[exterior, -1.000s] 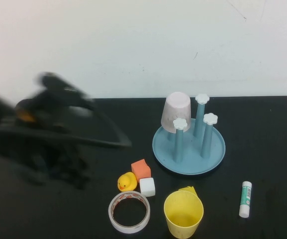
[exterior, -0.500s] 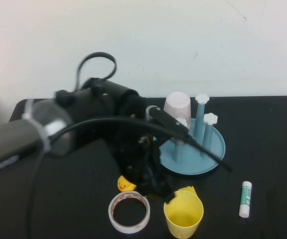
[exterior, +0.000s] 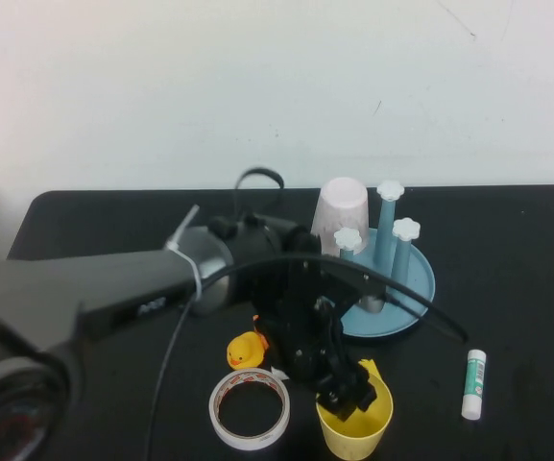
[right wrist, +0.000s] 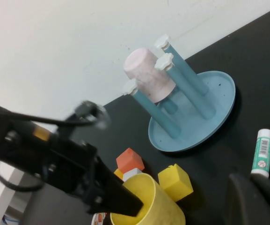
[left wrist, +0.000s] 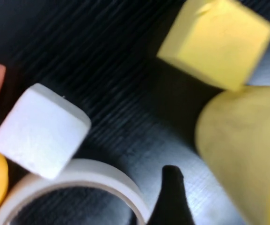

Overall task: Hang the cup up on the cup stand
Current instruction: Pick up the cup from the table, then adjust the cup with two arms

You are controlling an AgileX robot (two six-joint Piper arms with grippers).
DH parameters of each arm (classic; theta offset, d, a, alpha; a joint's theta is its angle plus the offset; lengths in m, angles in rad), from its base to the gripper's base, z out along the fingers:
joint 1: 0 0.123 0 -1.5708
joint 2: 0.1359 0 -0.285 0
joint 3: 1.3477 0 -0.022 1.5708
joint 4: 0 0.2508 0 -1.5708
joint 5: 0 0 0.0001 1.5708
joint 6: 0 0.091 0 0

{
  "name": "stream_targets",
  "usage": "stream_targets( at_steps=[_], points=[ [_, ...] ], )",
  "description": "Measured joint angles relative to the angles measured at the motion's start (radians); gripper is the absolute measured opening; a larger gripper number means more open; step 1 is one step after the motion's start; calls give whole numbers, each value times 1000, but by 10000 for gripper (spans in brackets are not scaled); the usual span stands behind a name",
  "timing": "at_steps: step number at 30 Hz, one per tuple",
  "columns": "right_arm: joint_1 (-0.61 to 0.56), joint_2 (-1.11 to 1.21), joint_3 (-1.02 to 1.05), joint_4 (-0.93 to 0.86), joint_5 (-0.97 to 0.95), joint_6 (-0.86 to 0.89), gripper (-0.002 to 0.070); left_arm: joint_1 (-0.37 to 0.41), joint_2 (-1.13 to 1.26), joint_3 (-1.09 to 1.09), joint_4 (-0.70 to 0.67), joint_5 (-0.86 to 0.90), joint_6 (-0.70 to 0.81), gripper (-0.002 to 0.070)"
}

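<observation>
left pincer (exterior: 346,396) at cup (exterior: 355,423) rim

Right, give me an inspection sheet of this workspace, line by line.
Surface: black table, matte.
Job's things: yellow cup upright near the front edge; blue cup stand behind it, a pale pink cup upside down on one peg.
Clutter: tape roll, rubber duck, glue stick, yellow cube, white cube, orange cube.
Grippers: left gripper at the yellow cup's rim; right gripper shut, held high above the table.
Cables: black cable across the left arm.
Surroundings: white wall.
</observation>
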Motion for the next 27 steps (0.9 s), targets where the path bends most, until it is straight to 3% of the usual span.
stream_targets(
  at_steps=[4, 6, 8, 10, 12, 19, 27],
  points=[
    [0, 0, 0, 0, 0, -6, -1, 0, 44, 0, 23, -32, -14, 421],
    [0, 0, 0, 0, 0, -6, -1, 0, 49, 0, 41, -52, -33, 321],
    [0, 0, 0, 0, 0, -6, -1, 0, 50, 0, 53, -65, -40, 171],
    [0, 0, 0, 0, 0, -8, -1, 0, 50, -1, 54, -72, -40, 81],
    [0, 0, 0, 0, 0, -8, -1, 0, 50, -1, 57, -75, -37, 34],
    [0, 0, 0, 0, -1, -8, -1, 0, -46, 49, 57, -85, 26, 14],
    [0, 0, 0, 0, -1, -18, -1, 0, -473, 394, 57, -316, 34, 14]
  ],
)
